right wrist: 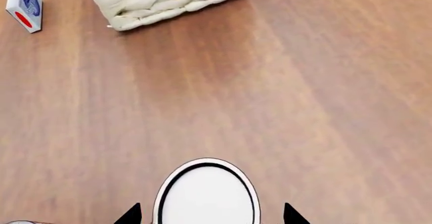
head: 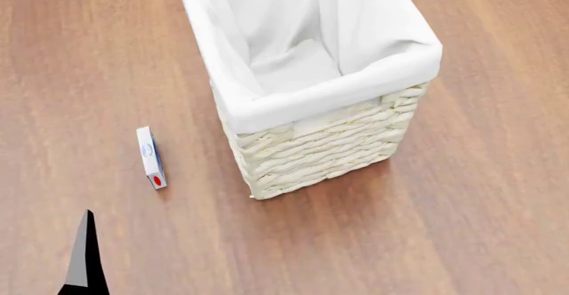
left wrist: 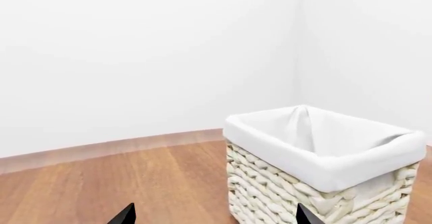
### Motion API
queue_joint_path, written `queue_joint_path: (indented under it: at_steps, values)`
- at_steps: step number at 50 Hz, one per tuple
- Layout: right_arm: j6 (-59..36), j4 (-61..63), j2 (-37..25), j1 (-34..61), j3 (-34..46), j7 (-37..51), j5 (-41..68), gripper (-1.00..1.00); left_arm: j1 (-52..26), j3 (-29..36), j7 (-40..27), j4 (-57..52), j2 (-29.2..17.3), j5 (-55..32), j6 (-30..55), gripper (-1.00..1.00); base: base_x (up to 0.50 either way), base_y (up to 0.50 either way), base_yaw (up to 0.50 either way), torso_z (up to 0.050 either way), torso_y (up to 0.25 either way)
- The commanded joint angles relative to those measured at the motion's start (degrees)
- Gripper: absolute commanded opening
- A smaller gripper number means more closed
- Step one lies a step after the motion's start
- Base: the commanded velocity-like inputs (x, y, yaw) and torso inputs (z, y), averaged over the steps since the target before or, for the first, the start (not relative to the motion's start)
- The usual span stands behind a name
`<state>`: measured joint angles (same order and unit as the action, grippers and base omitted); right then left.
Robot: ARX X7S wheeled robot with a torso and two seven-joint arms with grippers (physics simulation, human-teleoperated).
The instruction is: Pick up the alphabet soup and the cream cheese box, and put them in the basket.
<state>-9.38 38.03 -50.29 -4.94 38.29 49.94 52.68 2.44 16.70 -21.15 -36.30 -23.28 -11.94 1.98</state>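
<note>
Alphabet soup (right wrist: 206,196) shows only as a round silver-white can top, cut off at the frame edge, between the right gripper's (right wrist: 210,215) spread black fingertips; contact cannot be told. Left gripper (left wrist: 214,215) shows two tips set wide apart, holding nothing. The cream cheese box (head: 150,156), a thin flat white carton, lies on the wooden floor (head: 480,195) near the woven wicker, cloth-lined basket (head: 320,148).

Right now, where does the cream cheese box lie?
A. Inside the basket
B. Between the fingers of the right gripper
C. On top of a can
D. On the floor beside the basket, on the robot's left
D: in the head view the cream cheese box lies on the wooden floor, apart from the basket, to its left.
</note>
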Motion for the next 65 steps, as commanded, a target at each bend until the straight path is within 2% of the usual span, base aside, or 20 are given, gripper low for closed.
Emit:
queue_joint_path:
  at_steps: [1, 47, 48, 65]
  values:
    - [0.2, -1.1, 0.6, 0.0, 0.4, -0.9, -0.1, 1.0, 0.0, 0.1, -0.3, -0.2, -0.2, 0.0, 0.1, 1.0, 0.0, 0.0, 0.0, 0.0, 0.0]
    - [-1.4, -10.1, 4.9, 4.5, 1.8, -5.9, -0.1, 1.0, -1.4, 0.7, -1.1, 1.2, -0.2, 0.1, 0.9, 1.0, 0.0, 0.0, 0.0, 0.0, 0.0]
    - [-1.4, -10.1, 4.8, 4.5, 1.7, -5.8, 0.0, -1.0, -1.4, 0.6, -1.2, 1.2, -0.2, 0.0, 1.0, 1.0, 0.0, 0.0, 0.0, 0.0, 0.0]
    - [-1.8, -10.6, 5.2, 4.8, 2.3, -6.3, -0.4, -1.0, -1.4, 0.3, -1.7, 1.0, -0.4, -0.3, 0.8, 1.0, 0.0, 0.0, 0.0, 0.0, -0.001]
